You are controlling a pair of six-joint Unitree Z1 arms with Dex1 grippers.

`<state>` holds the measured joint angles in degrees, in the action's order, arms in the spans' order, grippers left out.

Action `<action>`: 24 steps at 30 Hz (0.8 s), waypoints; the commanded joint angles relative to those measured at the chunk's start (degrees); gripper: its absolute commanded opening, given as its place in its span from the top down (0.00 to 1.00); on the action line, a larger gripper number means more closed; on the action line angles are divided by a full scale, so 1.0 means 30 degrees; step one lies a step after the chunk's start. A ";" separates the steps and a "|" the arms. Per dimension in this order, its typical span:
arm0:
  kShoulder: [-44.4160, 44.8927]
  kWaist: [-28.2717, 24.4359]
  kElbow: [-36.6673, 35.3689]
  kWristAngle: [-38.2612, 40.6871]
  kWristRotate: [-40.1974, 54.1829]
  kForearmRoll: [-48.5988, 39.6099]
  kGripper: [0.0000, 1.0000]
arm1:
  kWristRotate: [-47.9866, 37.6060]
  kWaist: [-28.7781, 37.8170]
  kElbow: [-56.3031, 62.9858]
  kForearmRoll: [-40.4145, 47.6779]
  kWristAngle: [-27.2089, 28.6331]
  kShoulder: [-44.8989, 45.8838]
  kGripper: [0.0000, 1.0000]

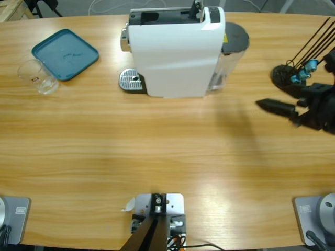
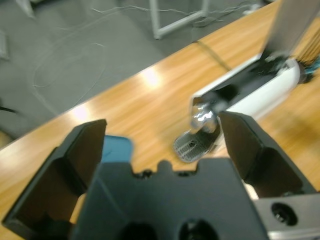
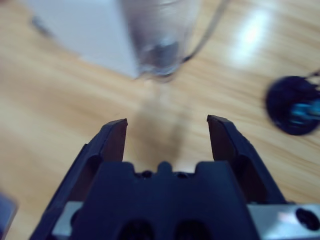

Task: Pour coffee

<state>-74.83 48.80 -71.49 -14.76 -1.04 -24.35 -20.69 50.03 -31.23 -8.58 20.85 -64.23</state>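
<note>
The right gripper (image 3: 166, 132) hangs with jaws apart and empty, low over the table (image 1: 167, 151), facing the machine (image 1: 175, 52) and its clear tank (image 3: 160, 35). The left gripper (image 2: 162, 137) is also wide open, holding nothing, well back from the drip tray (image 2: 192, 145). No coffee is visible; the glass (image 1: 37, 76) at the far left, beside the blue tray (image 1: 65, 54), looks empty. The next step likely means gripping that glass low and upright, then seating it squarely on the drip tray.

Wooden table (image 1: 172, 151): white machine (image 1: 175, 52), teal tray (image 1: 65, 54), glass tumbler (image 1: 37, 76), black base (image 1: 287, 75).
</note>
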 commanded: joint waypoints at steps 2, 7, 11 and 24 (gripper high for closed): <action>0.5333 0.0696 0.5415 -0.1601 0.0029 0.0482 0.05 | -0.2361 -0.6090 -0.1854 -0.3345 0.1499 0.1190 0.32; 0.7161 0.0696 0.7401 -0.1437 0.0041 0.0441 0.05 | -0.2349 -1.0221 -0.2224 -0.3626 -0.0493 0.0170 0.32; 0.7278 0.0567 0.8157 -0.1437 0.0006 0.0400 0.05 | -0.1933 -1.1786 -0.2669 -0.2970 -0.1935 -0.1722 0.32; 0.7190 -0.0575 1.0003 -0.0476 -0.0738 0.1302 0.05 | -0.0832 -1.2196 -0.2569 -0.0093 -0.1899 -0.5238 0.32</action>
<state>-54.23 48.43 -45.48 -18.62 -1.70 -22.66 -24.38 14.11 -40.13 -12.09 13.98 -74.34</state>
